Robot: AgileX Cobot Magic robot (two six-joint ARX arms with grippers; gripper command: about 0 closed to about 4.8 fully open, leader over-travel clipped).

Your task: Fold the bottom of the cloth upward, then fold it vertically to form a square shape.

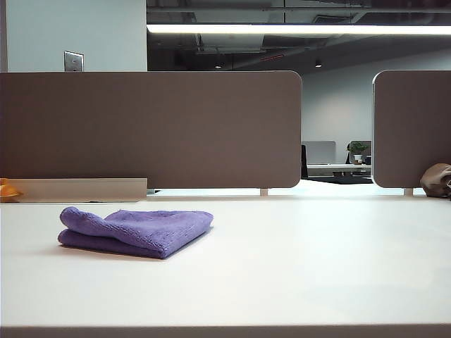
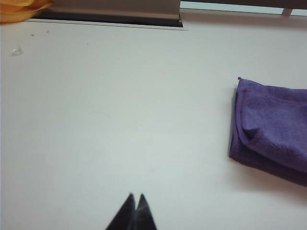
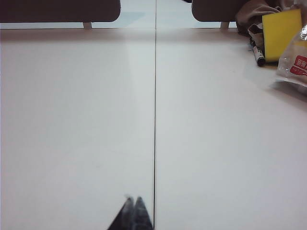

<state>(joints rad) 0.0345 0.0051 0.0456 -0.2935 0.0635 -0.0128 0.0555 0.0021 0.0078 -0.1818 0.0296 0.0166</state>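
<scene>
The purple cloth [image 1: 137,231] lies folded into a thick small square on the white table, left of the middle in the exterior view. The left wrist view shows the cloth [image 2: 271,129] with its darker stitched edge and stacked layers. My left gripper [image 2: 136,196] is shut and empty, well away from the cloth, over bare table. My right gripper [image 3: 133,199] is also shut and empty, beside the table's dark seam [image 3: 155,120]. Neither gripper appears in the exterior view, and the cloth is out of the right wrist view.
Grey partition panels [image 1: 151,130] stand along the table's far edge. An orange object [image 2: 21,9] sits at the far left corner. On the right side lie a yellow block [image 3: 280,33], a marker [image 3: 257,53], a plastic bag [image 3: 295,64] and a brown bundle [image 1: 437,181].
</scene>
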